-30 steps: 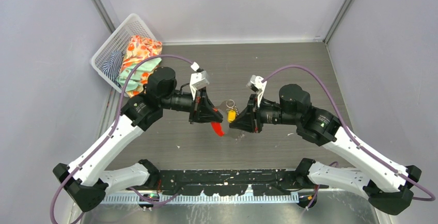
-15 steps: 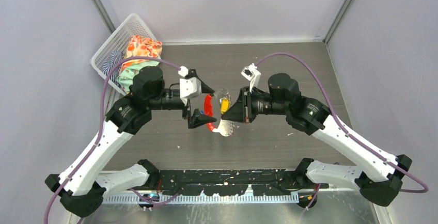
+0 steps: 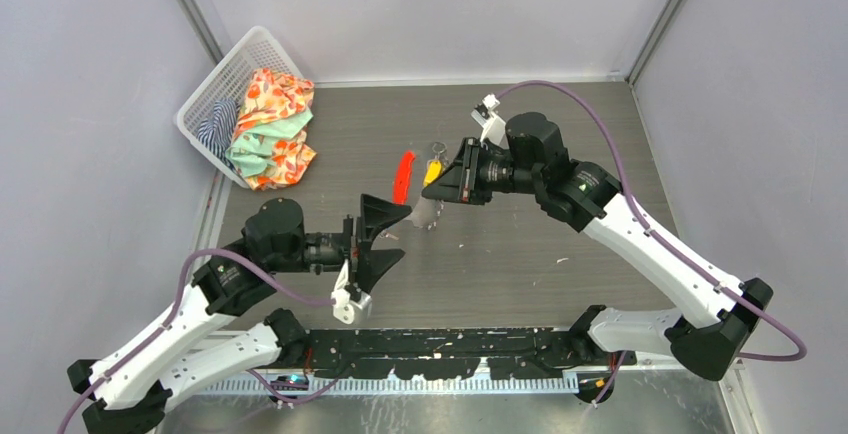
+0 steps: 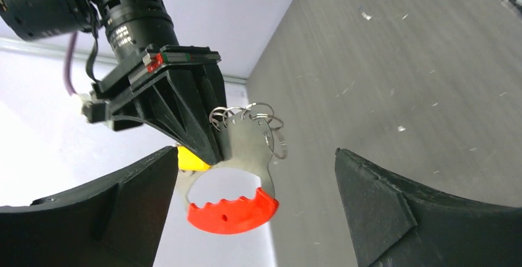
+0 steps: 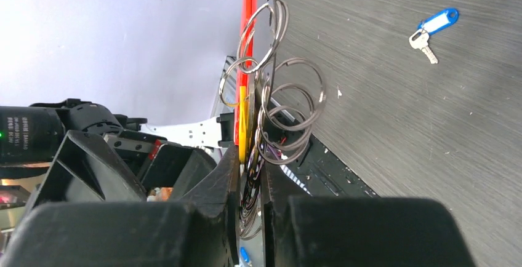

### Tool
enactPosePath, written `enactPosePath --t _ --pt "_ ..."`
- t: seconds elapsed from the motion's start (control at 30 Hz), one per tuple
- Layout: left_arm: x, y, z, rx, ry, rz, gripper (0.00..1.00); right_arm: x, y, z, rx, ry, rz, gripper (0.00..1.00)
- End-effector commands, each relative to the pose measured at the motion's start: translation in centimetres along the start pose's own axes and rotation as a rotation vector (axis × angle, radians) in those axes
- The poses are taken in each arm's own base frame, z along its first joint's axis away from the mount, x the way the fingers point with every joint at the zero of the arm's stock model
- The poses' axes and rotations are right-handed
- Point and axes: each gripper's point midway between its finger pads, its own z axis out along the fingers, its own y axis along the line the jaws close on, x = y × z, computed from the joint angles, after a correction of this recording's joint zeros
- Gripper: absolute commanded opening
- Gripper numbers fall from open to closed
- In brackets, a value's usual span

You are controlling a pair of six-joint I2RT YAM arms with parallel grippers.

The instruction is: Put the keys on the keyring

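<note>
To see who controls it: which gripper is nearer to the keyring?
Right. The right gripper is shut on the keyring and touches it. The left gripper is open and apart from it, on the near side.

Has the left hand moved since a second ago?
Yes: the left hand has turned about a quarter turn and shifted only a little.

Grey wood-grain table (image 3: 520, 284) with a white basket (image 3: 215, 89) of cloths (image 3: 268, 124) far left and a blue-headed key (image 5: 434, 24)
</note>
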Motion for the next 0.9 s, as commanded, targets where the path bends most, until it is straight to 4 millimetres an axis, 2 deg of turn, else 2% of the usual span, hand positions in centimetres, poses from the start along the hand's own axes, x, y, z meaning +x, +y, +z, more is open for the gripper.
enactPosePath --t 0.0,0.2,0.4,0.53,0.6,0.67,0.8,0.87 --pt "-0.5 2.9 -0.1 -0.089 0.000 0.273 1.00 -1.7 3.2 -1.2 -0.083 -0.057 0.027 0.01" --pt "0.9 2.1 0.7 -0.094 0.040 0.479 1.00 -1.4 4.1 -0.8 -0.147 -0.015 0.087 0.01" --pt "2.2 3.8 1.0 -0.195 0.117 0.609 0.95 -0.7 4.0 -0.9 -0.174 0.044 0.137 0.01" --pt "2.0 4.6 1.1 -0.236 0.118 0.636 0.88 0.0 3.7 -0.8 -0.175 0.077 0.159 0.01" --pt "1.8 4.7 1.0 -0.242 0.113 0.621 0.80 0.2 3.5 -0.7 -0.172 0.086 0.168 0.01" --pt "1.8 4.8 0.9 -0.247 0.113 0.615 0.68 0.3 3.3 -0.8 -0.167 0.089 0.173 0.01" --pt "1.5 5.0 0.7 -0.256 0.104 0.592 0.42 0.4 3.3 -0.9 -0.167 0.094 0.176 0.01" --pt "0.9 5.1 0.7 -0.262 0.076 0.574 0.26 0.5 3.2 -0.8 -0.165 0.096 0.182 0.01"
